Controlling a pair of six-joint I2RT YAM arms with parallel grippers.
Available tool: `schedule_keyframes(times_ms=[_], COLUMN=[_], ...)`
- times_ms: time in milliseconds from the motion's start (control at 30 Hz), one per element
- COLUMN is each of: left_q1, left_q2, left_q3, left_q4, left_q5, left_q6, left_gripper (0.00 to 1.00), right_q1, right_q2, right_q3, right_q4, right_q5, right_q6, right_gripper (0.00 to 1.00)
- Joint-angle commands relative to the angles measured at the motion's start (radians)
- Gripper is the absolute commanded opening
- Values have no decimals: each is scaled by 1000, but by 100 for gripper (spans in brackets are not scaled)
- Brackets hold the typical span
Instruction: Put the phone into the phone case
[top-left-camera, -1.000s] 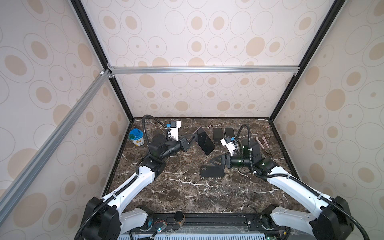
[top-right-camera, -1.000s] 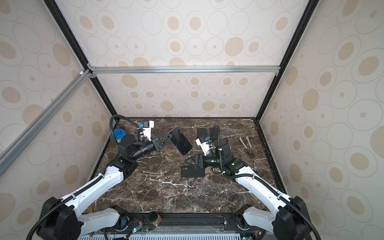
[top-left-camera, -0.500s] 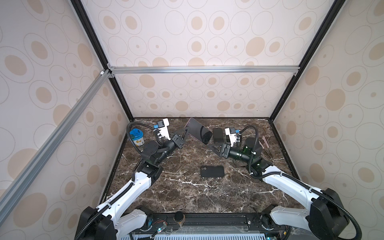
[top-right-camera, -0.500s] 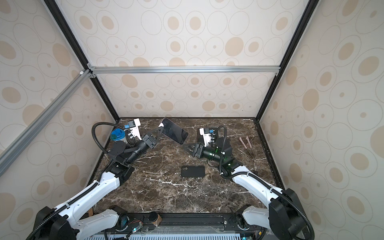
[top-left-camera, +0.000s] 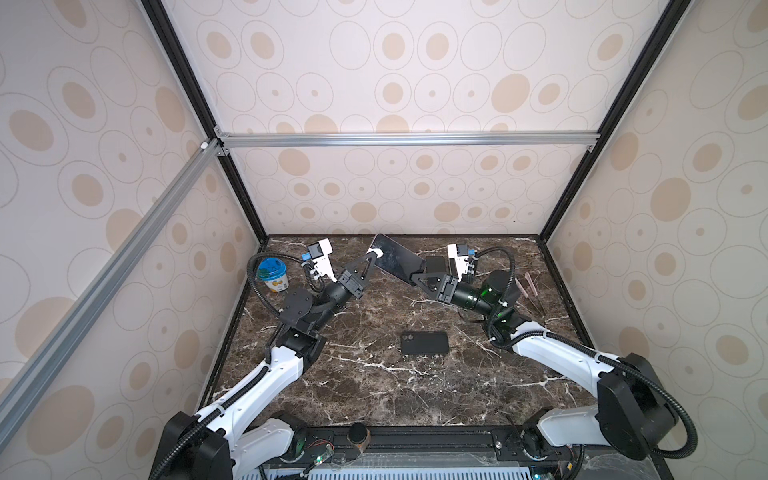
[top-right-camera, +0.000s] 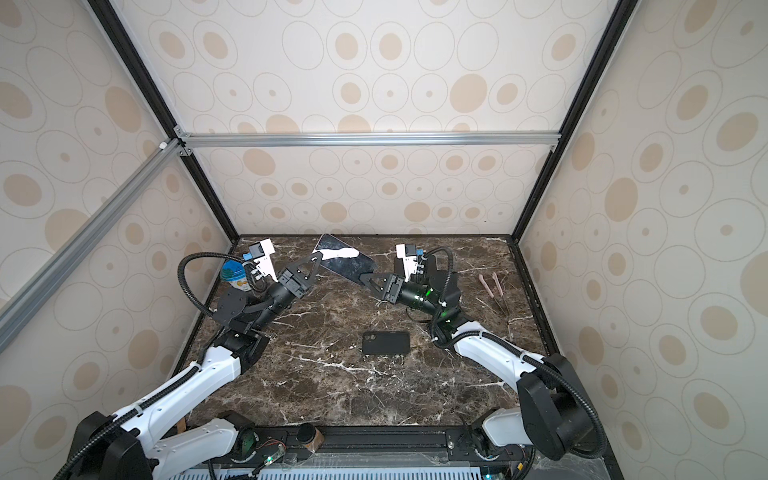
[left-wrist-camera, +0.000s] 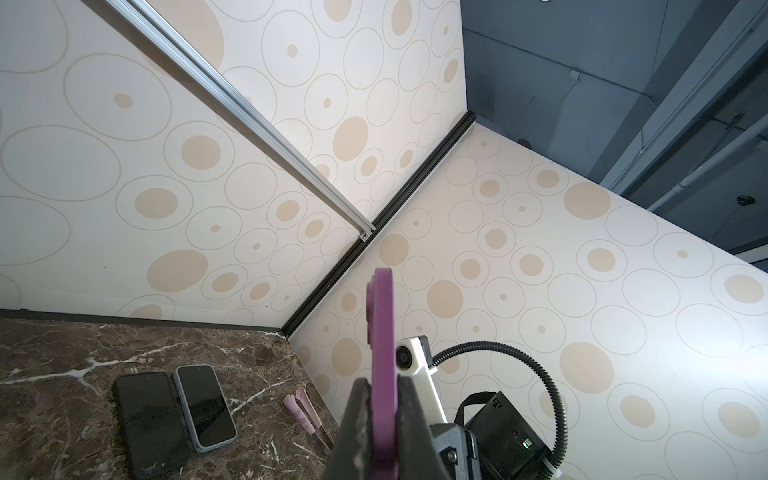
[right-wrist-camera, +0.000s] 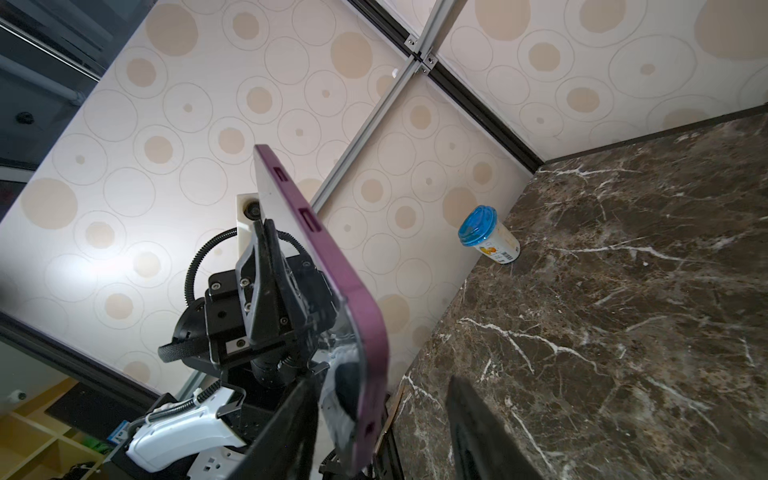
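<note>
A purple phone (top-left-camera: 392, 259) (top-right-camera: 343, 262) hangs tilted in the air over the back middle of the table. My left gripper (top-left-camera: 372, 259) (top-right-camera: 318, 259) is shut on its upper end; in the left wrist view the phone's edge (left-wrist-camera: 382, 332) stands pinched between the jaws (left-wrist-camera: 380, 386). My right gripper (top-left-camera: 415, 278) (top-right-camera: 365, 277) straddles the phone's lower end. In the right wrist view the phone (right-wrist-camera: 332, 266) lies against one finger, with a wide gap to the other, so this gripper (right-wrist-camera: 380, 399) is open. The black phone case (top-left-camera: 424, 343) (top-right-camera: 385, 343) lies flat at mid-table, untouched.
Two other phones (left-wrist-camera: 149, 419) (left-wrist-camera: 205, 407) lie side by side at the back. A blue-lidded cup (top-left-camera: 272, 274) (right-wrist-camera: 488, 235) stands at the back left by the wall. Pink-handled tweezers (top-left-camera: 525, 286) (left-wrist-camera: 301, 409) lie at the back right.
The left arm raised the phone up and toward the back middle. The right gripper left the case on the table, rose to the phone's lower end, and its jaws have narrowed.
</note>
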Motion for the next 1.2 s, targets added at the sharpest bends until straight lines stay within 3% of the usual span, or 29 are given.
schedule_keyframes(times_ms=[0,267,900,1167], left_q1=[9,9,9,9], left_q2=[-16,9,47,53], left_q3=[10,-2,-23,-41], left_q4=[130,201,290,283], left_q5=[-4,-7,18,13], left_q6=[-37,-85,-144,-147], left_gripper=[0,0,0,27], right_q1=[-3,0,3,3], right_q2=[5,28,30,4], right_q3=[47,66,89,89], right_q4=[91,156,205,189], right_q5=[-37,-41,-39,-18], right_q6=[42,73,91,86], right_gripper=[49,43,14,4])
